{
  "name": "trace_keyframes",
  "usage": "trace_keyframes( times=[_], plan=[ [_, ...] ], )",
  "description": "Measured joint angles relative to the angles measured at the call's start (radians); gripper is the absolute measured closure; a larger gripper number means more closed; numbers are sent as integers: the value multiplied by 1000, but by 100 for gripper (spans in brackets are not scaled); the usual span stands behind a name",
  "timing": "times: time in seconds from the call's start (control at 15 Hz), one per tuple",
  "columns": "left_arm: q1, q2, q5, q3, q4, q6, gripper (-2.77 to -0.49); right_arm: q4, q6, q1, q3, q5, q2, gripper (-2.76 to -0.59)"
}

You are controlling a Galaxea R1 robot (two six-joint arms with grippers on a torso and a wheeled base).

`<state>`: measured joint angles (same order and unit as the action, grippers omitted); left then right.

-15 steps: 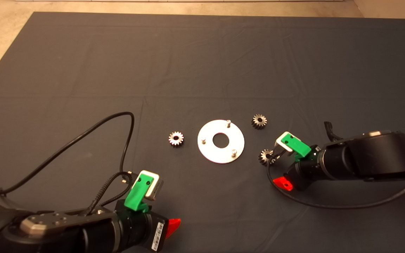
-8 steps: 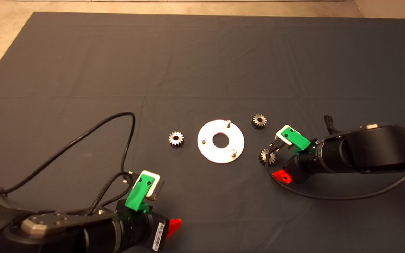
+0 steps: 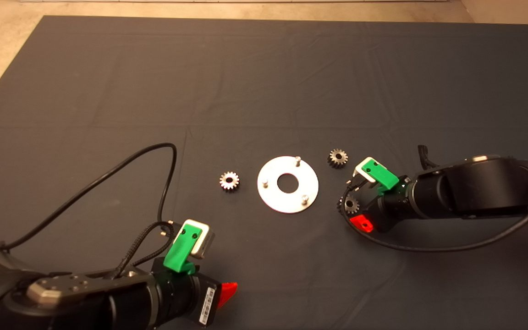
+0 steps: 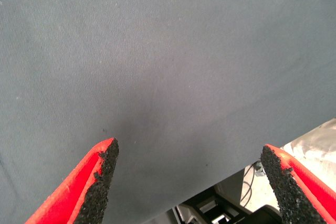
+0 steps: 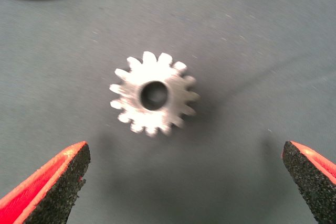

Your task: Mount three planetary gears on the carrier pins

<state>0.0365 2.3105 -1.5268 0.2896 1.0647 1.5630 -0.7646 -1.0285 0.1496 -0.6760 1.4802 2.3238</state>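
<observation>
Hovering our right gripper (image 5: pixel 184 182) over the near gear (image 5: pixel 153 94) beside the carrier disc (image 3: pixel 288 184), jaws spread wide, we figured centring before closing mattered. Left gripper (image 4: pixel 189 182) sat parked, jaws spread.

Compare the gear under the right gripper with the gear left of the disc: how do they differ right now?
The gear by the right gripper lies just beyond its open fingertips; the left gear lies unattended, far from the parked left gripper. They lie on opposite sides of the disc. Both lie flat on the mat, off the pins.
</observation>
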Motion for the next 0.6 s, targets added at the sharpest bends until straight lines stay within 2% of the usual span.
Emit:
trace_keyframes(
  times=[0.13,0.27,0.6],
  plan=[
    [-13,5,1,0,-3,1,-191,-8,0,0,-14,-2,38,-273],
    [-13,5,0,0,-7,4,-191,-14,-1,0,-28,-8,62,-273],
    [-13,6,0,0,-11,11,-191,-20,-1,0,-42,-7,61,-273]
  ],
)
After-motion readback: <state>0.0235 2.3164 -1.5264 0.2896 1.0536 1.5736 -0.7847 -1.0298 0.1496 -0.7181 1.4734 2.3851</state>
